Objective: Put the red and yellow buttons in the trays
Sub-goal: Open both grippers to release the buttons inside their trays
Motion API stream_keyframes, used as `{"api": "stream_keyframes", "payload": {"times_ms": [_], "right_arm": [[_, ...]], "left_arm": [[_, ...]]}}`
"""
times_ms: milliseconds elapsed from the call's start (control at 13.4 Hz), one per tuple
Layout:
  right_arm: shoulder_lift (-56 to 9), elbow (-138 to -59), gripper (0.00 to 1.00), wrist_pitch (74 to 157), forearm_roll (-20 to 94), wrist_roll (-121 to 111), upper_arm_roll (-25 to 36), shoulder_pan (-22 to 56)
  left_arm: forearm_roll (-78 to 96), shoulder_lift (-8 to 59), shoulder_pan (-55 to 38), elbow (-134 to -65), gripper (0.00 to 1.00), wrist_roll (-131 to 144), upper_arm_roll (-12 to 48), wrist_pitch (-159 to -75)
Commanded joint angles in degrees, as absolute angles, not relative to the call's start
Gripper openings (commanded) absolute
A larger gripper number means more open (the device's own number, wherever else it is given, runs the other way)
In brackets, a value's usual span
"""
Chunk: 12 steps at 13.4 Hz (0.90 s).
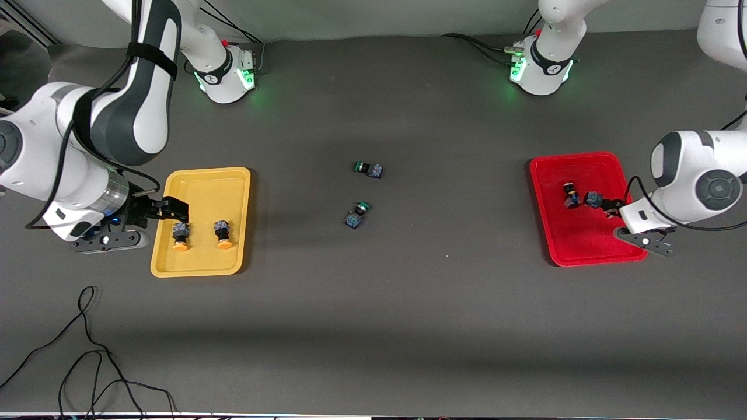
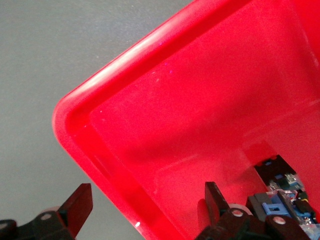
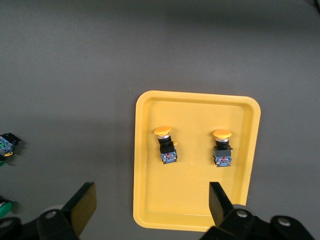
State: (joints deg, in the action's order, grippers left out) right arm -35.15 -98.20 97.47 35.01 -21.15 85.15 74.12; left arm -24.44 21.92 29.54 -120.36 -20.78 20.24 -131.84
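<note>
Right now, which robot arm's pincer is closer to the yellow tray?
The right. The right pincer hangs open over the yellow tray, above one yellow button. The left pincer is open over the red tray.

Red tray [image 2: 150,150] (edge-cropped)

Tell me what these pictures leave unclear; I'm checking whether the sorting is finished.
- Front view: the two buttons in the red tray show no cap colour; too small, and the left gripper covers one.
- Left wrist view: they are cut off by the picture's edge and that gripper's finger.
</note>
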Motion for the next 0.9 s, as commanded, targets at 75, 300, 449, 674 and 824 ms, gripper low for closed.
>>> {"api": "stream_keyframes", "payload": {"times_ms": [75, 300, 449, 674, 824], "right_arm": [[-31.04, -92.64, 1.0, 92.9, 29.72, -16.02, 85.61, 73.48], [-25.24, -92.46, 1.0, 92.72, 24.45, -10.39, 81.84, 72.69], [-20.94, -92.11, 1.0, 92.72, 19.36, -5.74, 74.84, 69.11], [-14.87, -91.76, 1.0, 92.99, 12.85, -0.02, 62.53, 60.85], [-12.49, -91.93, 1.0, 93.25, 10.03, 2.28, 55.58, 55.48]], "left_arm": [[-33.2, 24.87, 29.35, -118.91, 1.0, -20.04, 19.86, -132.54], [-36.38, 24.87, 29.88, -120.58, 1.0, -20.83, 19.78, -133.58], [-36.3, 24.96, 30.41, -123.65, 1.0, -19.7, 19.69, -137.53], [-36.04, 24.96, 28.84, -124.19, 1.0, -14.35, 19.86, -137.02], [-35.25, 24.7, 27.25, -123.75, 1.0, -9.43, 20.21, -133.27]]}}
